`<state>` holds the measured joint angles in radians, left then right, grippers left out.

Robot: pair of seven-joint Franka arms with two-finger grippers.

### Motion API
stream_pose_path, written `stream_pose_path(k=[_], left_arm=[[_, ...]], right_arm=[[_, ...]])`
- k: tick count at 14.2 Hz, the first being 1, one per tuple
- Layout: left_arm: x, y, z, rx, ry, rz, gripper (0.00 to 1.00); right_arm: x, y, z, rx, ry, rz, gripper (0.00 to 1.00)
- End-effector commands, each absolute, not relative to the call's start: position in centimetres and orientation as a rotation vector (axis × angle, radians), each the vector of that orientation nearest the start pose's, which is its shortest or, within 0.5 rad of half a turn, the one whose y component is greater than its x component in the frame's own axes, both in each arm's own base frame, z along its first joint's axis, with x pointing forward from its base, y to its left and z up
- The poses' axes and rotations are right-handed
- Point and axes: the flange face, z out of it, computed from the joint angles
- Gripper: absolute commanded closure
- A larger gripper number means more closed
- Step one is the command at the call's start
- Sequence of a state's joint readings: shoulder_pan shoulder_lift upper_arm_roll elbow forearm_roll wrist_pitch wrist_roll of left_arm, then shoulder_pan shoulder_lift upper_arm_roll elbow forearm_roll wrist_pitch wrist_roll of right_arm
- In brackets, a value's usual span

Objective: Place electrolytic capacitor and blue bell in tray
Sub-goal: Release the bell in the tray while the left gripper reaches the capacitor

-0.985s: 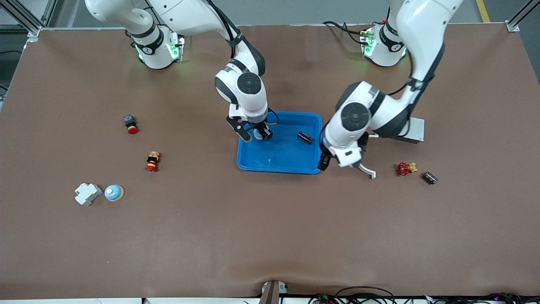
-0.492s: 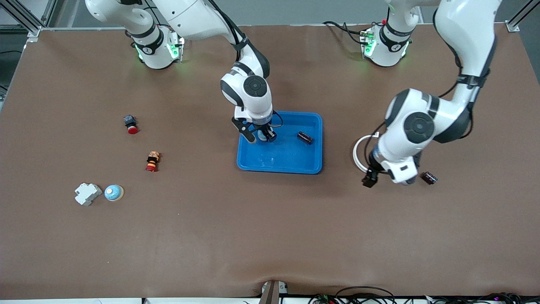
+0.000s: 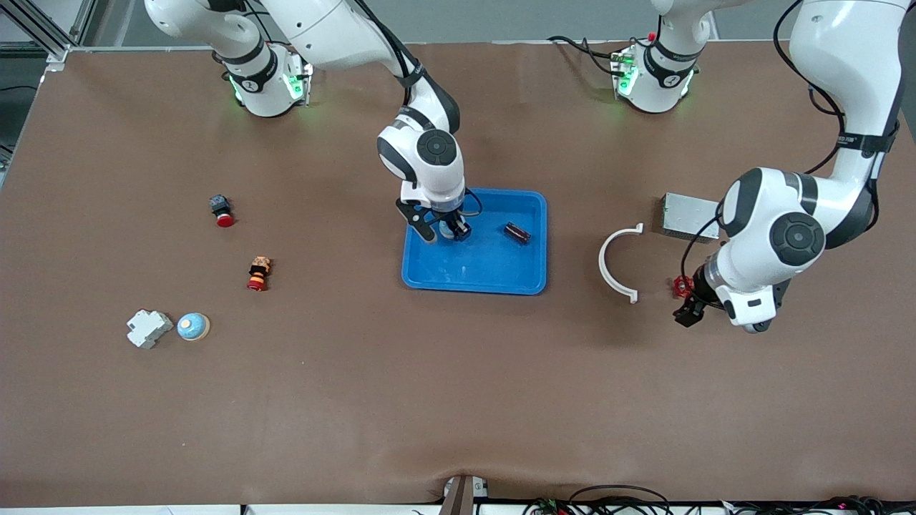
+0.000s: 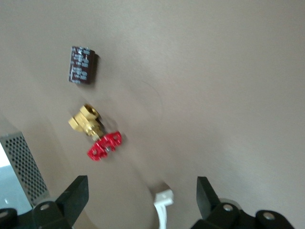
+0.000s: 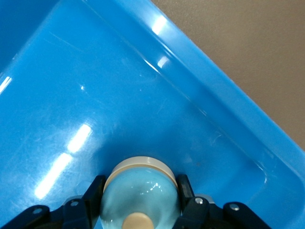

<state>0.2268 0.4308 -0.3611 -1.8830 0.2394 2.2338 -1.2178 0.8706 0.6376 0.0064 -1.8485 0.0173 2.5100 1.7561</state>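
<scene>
Since half a second ago the left gripper [image 3: 719, 315] has swung farther toward the left arm's end of the table; it now hangs over the red-handled brass valve [image 4: 96, 136], and the second electrolytic capacitor [image 4: 82, 65] is hidden beneath the arm in the front view, showing only in the left wrist view. That shift has uncovered the white curved clip [image 3: 617, 262] and the grey perforated metal box [image 3: 688, 215]. The right gripper [image 3: 444, 230] has barely moved.

The left gripper's fingers [image 4: 75, 195] are spread wide with nothing between them. The right gripper is clenched on a blue bell [image 5: 141, 192], low over the floor of the blue tray [image 3: 494, 282], just inside the rim at the right arm's end.

Around the left gripper lies bare brown table toward the front camera. The tray floor beside the right gripper is clear up to the electrolytic capacitor [image 3: 517, 232] lying in the tray toward the left arm's end.

Counts: two capacitors, one in the tray, one beside the valve. Two blue bells, one held, the other [image 3: 193, 327] well apart, touching a white block-shaped part [image 3: 149, 328]. Two red-capped push buttons, one [image 3: 258, 273] nearer the front camera, the other [image 3: 221, 209] farther. One valve, one clip, one box, one tray.
</scene>
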Motion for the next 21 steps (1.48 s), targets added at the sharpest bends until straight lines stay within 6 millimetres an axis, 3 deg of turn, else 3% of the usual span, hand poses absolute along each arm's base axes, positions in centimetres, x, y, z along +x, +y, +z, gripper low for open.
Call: stream_pose_path(k=[1,4,7,8,10,12,15,19,21], left_arm=[[62.4,-5.6,26.9,-2.731,-1.311,-0.010,0.00],[62.7,-3.2,24.1,-2.720,-1.276,-0.044,0.00],[62.7,-3.0,22.0,-2.741,-1.298,-0.034,0.00],[62.7,-3.0,22.1,-2.740,-1.300,-0.037,0.00],[62.8,-1.7,22.4,-2.734,-1.309,-0.043,0.00],[62.7,-1.0,21.9,-2.725,-1.259,-0.063,0.00],[62.2,1.8,20.8,-2.693,-1.227,-0.071,0.00],[61.5,3.0,19.8,-2.689,-1.162,-0.063,0.00],[61.3,4.6,19.2,-2.687,-1.174,-0.047,0.00]], right_arm=[[41.3,50.1,17.7,-2.798,1.369,-0.001,0.01],[41.3,50.2,17.9,-2.804,1.357,-0.010,0.00],[41.9,50.2,19.0,-2.841,1.316,-0.041,0.00],[42.1,49.9,19.6,-2.881,1.299,-0.050,0.00],[43.4,48.7,23.3,-2.966,1.260,-0.031,0.00],[45.2,45.9,27.1,-3.072,1.166,0.019,0.00],[49.1,39.5,31.5,-3.174,0.988,0.108,0.00],[54.7,29.9,33.7,-3.216,0.758,0.153,0.00],[57.1,24.8,35.3,-3.230,0.630,0.140,0.00]])
